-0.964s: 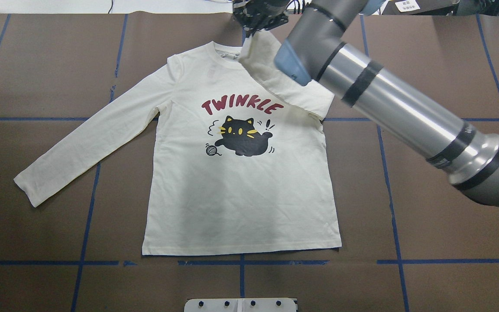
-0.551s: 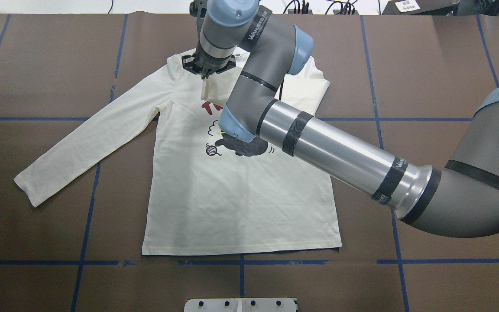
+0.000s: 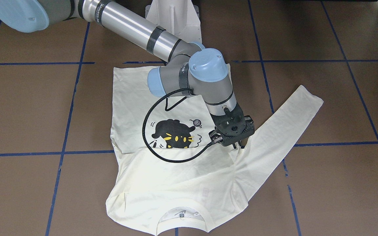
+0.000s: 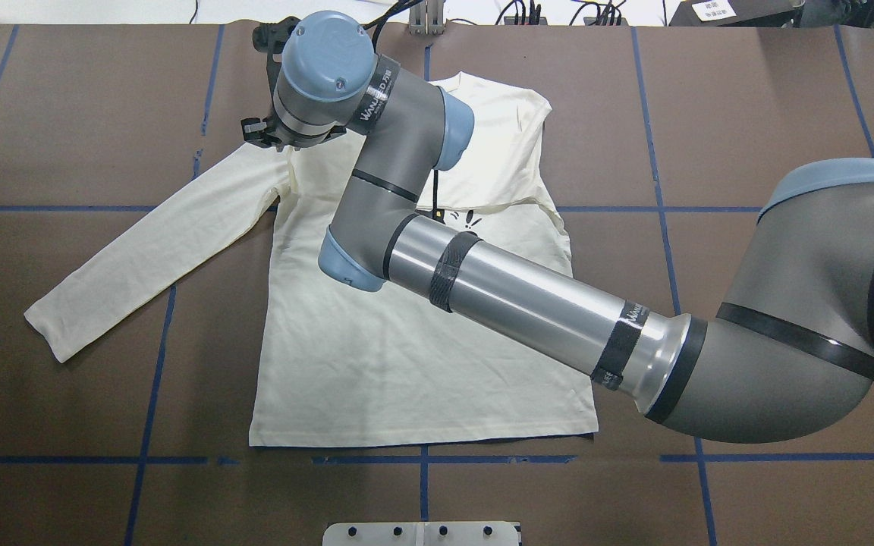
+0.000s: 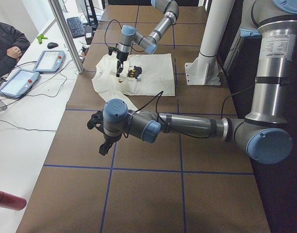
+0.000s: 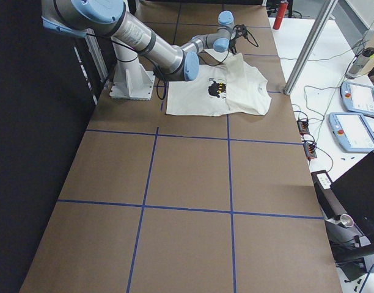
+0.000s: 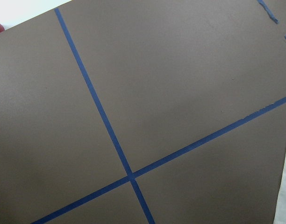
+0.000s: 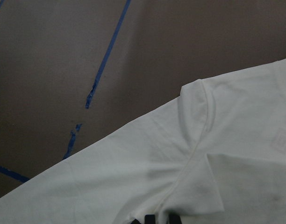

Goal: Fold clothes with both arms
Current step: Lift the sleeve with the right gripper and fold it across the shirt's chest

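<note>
Shirt point(image 4: 407, 364) lies flat, print up, at the centre of the overhead frame. One sleeve point(image 4: 498, 152) is folded across the chest; the other point(image 4: 149, 250) runs out to the lower left.

Right gripper point(image 3: 236, 144) hangs fingers-down over the fabric at the shoulder seam. Whether it pinches cloth cannot be told.

Left gripper point(image 5: 104, 143) hangs above bare table point(image 4: 748, 114), well apart from the shirt; its finger state cannot be told.

Table is brown, gridded with blue tape point(image 7: 101, 112).

The front view shows the cat point(image 3: 172, 134), which the arm hides from overhead. Both side views show a bench with pendants point(image 5: 46, 60), and the left one a seated person point(image 5: 5, 43).
</note>
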